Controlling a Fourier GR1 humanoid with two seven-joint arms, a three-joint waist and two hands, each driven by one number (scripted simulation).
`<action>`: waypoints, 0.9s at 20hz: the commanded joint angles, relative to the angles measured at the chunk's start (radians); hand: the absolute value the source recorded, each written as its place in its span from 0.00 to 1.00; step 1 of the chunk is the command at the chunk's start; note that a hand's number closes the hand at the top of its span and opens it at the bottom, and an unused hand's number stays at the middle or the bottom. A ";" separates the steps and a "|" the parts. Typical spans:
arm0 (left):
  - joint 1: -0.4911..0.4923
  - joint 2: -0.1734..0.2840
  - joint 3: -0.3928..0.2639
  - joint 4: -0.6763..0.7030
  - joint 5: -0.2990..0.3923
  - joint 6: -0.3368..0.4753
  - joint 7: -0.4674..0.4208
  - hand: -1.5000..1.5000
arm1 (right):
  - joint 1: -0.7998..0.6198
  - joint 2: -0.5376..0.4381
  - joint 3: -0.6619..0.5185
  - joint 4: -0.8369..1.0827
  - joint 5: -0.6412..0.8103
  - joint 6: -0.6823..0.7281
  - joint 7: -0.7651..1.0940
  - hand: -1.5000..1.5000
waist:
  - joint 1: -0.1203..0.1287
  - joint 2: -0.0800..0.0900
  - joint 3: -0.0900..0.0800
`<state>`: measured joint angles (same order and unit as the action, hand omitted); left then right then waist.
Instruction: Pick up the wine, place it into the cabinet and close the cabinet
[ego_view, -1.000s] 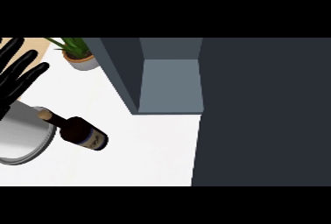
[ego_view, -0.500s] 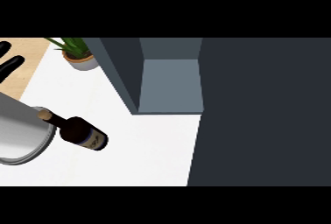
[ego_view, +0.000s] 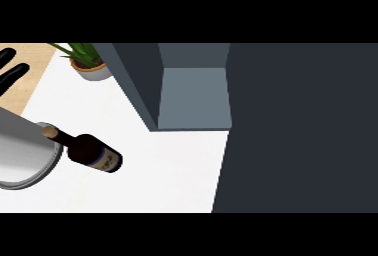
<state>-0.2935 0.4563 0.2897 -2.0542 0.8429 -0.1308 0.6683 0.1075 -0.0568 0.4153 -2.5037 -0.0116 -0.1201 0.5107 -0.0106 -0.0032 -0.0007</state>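
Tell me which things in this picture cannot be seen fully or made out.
- Left robot hand, head view: only fingers show; the left edge cuts off the rest.
- Right robot hand: not in view.
- Wine bottle: label too small to read.
- Cabinet: the large dark door hides whatever lies to the right.
- Potted plant: leaves cut off at the top.

A white worktop (ego_view: 162, 175) runs from the left edge to a dark panel on the right. A dark wine bottle (ego_view: 88, 151) stands upright at lower left, cork end pointing up-left in the picture and overlapping the rim of a round metal pan (ego_view: 26, 175). A small potted plant (ego_view: 88, 62) stands at the far edge, just beside the grey open cabinet (ego_view: 192, 100).
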 joint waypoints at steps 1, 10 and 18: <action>0.018 0.003 0.017 0.061 -0.004 -0.064 -0.026 0.00 | 0.072 -0.030 0.071 -0.201 0.104 -0.019 0.054 0.00 | -0.005 -0.001 0.000; 0.137 -0.075 -0.037 0.082 -0.106 -0.142 -0.119 0.00 | -0.064 -0.013 0.129 -0.111 0.199 -0.119 0.094 0.00 | 0.006 -0.001 -0.001; 0.090 -0.080 -0.030 0.240 -0.197 -0.191 -0.210 0.00 | -0.058 -0.081 0.118 -0.219 0.178 -0.144 0.161 0.00 | -0.011 -0.002 -0.001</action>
<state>-0.2116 0.3790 0.2488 -1.8740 0.6847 -0.2885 0.5036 -0.0006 -0.1182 0.4724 -2.5106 0.0309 -0.2369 0.5950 -0.0153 -0.0040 -0.0013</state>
